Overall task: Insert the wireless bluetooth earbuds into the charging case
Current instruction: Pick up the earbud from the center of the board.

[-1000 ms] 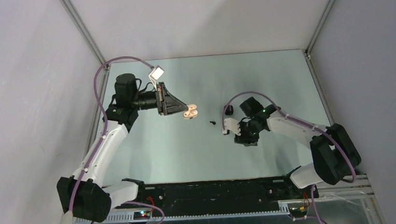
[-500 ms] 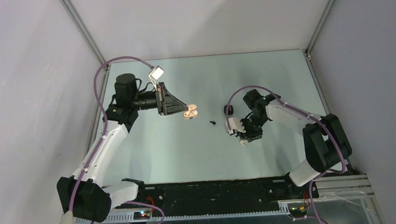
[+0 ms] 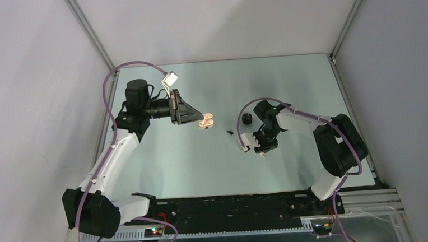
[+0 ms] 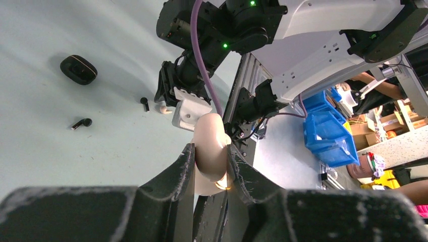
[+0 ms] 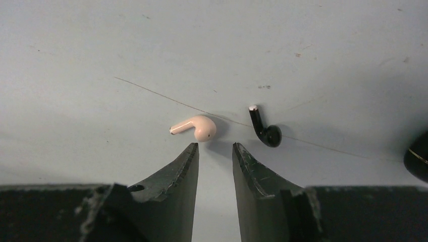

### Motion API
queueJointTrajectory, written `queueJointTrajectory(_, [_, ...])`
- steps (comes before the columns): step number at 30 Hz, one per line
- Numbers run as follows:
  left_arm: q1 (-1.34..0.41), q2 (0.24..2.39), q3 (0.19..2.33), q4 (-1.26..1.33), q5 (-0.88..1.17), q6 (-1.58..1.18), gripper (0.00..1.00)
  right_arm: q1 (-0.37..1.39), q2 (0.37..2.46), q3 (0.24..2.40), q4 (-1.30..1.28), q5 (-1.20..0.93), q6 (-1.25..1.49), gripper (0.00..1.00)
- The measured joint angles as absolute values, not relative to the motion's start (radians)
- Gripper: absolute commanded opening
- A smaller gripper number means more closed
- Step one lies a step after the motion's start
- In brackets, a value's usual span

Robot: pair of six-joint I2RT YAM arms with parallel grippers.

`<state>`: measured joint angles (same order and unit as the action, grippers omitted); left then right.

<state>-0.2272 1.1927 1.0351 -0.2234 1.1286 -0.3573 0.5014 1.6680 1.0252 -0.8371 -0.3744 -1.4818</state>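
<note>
**On the table, both black buds lie outside the cases**

Beside the right arm, the black charging case (image 4: 78, 69) is seen lying flat on the table (image 3: 203, 166), apparently closed along a thin seam; its contents cannot be told. A beige case (image 4: 209, 131) is held off the table, clamped between the jaws of the left gripper (image 4: 210, 151); whether anything sits in it cannot be told.

One black earbud (image 4: 81, 123) is found alone on the bare surface, between the beige case and the right arm, well apart from either gripper. The second black earbud (image 5: 265, 130) is laid close to a pink earbud (image 5: 194, 128), the two near each other but not touching.

The jaws of the right gripper (image 5: 215, 149) are kept slightly apart with nothing between them. The pink earbud is placed just beyond one fingertip, partly ahead of the gap. The second black earbud is set beyond the other fingertip and off to its outer side, outside the gap
</note>
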Motion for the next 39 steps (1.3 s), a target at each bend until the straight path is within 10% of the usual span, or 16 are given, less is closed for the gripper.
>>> queueJointTrajectory(20, [-0.219, 1.193, 1.035, -0.223, 1.129, -0.356, 0.0, 0.575, 1.708, 1.031, -0.836, -0.327, -1.531, 0.32])
queueJointTrajectory(39, [-0.215, 1.216, 1.035, -0.223, 1.047, -0.357, 0.0, 0.534, 1.483, 1.034, -0.796, -0.382, -1.25, 0.0])
